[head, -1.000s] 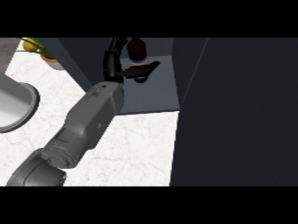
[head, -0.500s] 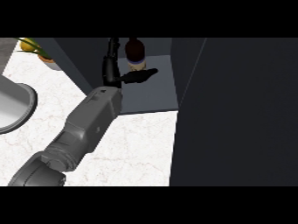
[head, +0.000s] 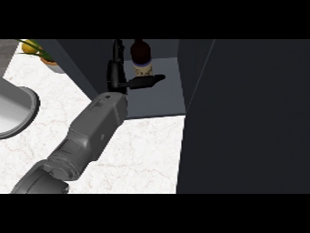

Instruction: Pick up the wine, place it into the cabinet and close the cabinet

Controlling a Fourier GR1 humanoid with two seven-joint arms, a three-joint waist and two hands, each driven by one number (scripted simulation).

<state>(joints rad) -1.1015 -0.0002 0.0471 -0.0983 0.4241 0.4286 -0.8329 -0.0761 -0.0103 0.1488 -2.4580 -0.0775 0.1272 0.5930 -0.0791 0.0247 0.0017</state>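
We find the left hand inside the cabinet, fingers straight, thumb out, holding nothing. The wine stands upright just beyond it around the shelf's middle, neck away from us. Since the earlier frame the hand has drawn back slightly. White marble counter lies below.

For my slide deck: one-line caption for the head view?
Hand open beside wine bottle standing inside the open cabinet.
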